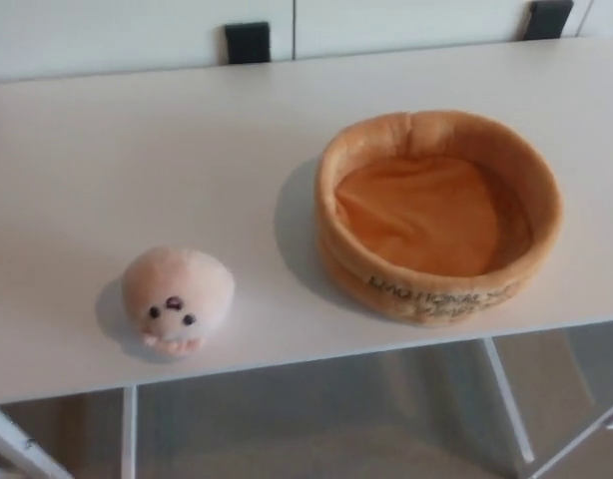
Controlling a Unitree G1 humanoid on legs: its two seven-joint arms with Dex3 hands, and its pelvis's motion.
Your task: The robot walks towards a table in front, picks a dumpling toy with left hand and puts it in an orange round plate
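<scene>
Dark lettering in two lines is printed on the front outer wall of the orange round plate (438, 299), but it is blurred, and only something like "KING HONAL" can perhaps be made out in the upper line.

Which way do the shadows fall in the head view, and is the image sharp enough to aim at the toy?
Head view: dumpling toy and orange plate both cast soft shadows to their left on the white table; slightly soft focus, yet the toy's face is readable; no harsh glare.
</scene>
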